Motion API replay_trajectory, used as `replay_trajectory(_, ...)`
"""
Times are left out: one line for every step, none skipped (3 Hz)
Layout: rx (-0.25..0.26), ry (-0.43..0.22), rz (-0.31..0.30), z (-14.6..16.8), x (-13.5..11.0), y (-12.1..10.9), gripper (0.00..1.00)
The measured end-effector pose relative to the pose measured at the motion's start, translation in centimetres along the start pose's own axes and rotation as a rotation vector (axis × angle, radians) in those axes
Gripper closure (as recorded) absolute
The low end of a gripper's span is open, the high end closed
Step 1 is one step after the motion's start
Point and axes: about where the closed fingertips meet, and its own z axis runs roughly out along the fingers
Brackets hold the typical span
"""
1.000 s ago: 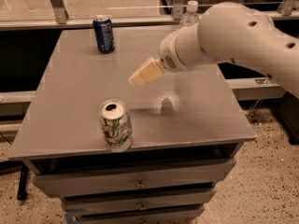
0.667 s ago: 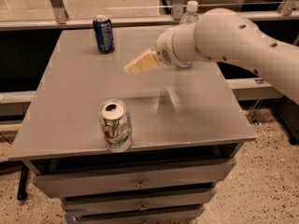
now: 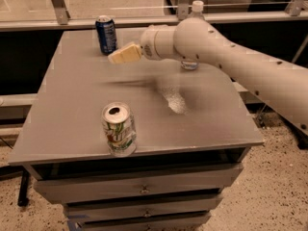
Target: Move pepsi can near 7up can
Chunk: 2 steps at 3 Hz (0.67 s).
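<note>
Hovering gripper [image 3: 125, 53] just beside pepsi can [image 3: 106, 34] at back of table [image 3: 72, 105], likely lining up a grasp | grip state: cannot tell | 7up can [image 3: 119, 129] well apart, front edge

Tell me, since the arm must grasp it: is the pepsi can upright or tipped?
Upright: the pepsi can stands on its base on the table, silver top up. The gripper hovers close beside it.
</note>
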Motion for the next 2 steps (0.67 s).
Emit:
replay_trajectory(-0.001, -0.029, 0.014, 4.3, -0.2, -0.3, 0.00)
replay_trajectory(0.017, -0.055, 0.020, 7.3, -0.7, -1.7, 0.00)
